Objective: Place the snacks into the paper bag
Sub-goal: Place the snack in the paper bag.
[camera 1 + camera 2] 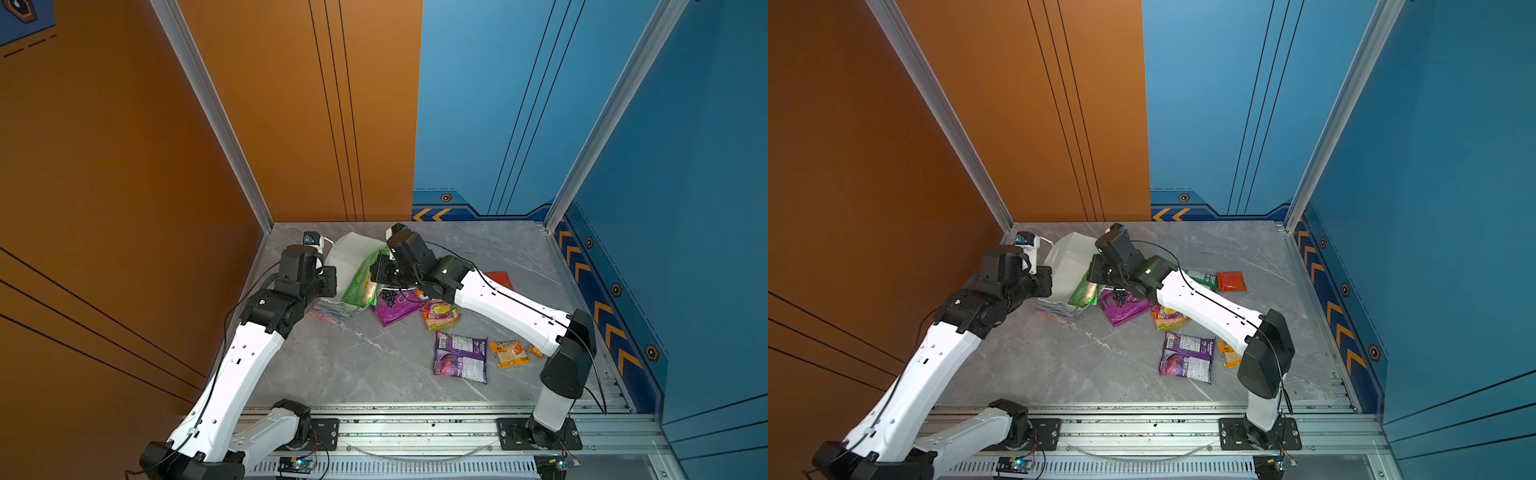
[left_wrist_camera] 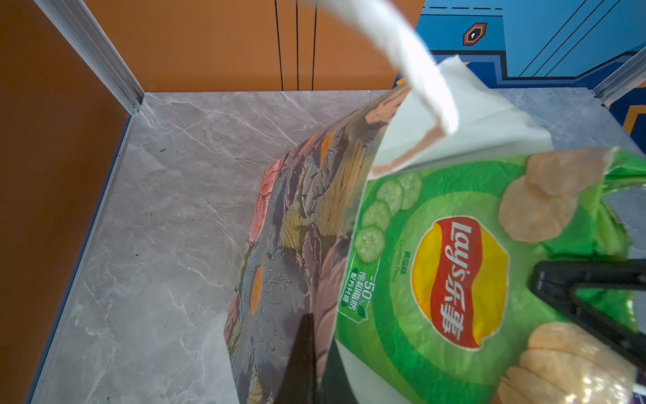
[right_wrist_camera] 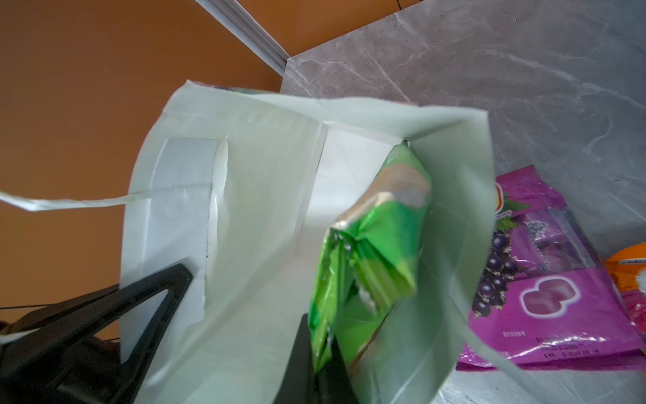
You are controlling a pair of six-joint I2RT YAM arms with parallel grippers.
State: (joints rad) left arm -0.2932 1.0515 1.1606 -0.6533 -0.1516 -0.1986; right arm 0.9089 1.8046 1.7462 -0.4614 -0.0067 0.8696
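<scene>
Holding: the right claw [image 3: 320, 360] is closed on one end of the chips [image 3: 367, 245]. The left claw [image 2: 313, 335] is closed on the bag [image 3: 244, 157] wall near the rim, one finger outside on the print.
Chips: partway into the bag's mouth, free end inside against the white wall, gripped end out.
Bag: far left on the table [image 1: 353, 361], leaning, mouth open.
Rest: grape packet [image 1: 395, 305] lies just beside the bag. A purple packet [image 1: 460, 357], a yellow one [image 1: 509, 353] and a red one [image 1: 498, 279] lie well apart from it.
Chips feel: likely light, air-puffed, slick crinkly film, brittle contents.
Chips hold: the flat end seam; a squeeze on the belly may crush or slip.
Bag feel: thin paper, light, probably quick to buckle or tip.
Bag hold: the wall near the rim; the handles [image 2: 419, 70] look too limp to steady it.
Risk: the wide packet may snag the rim.
</scene>
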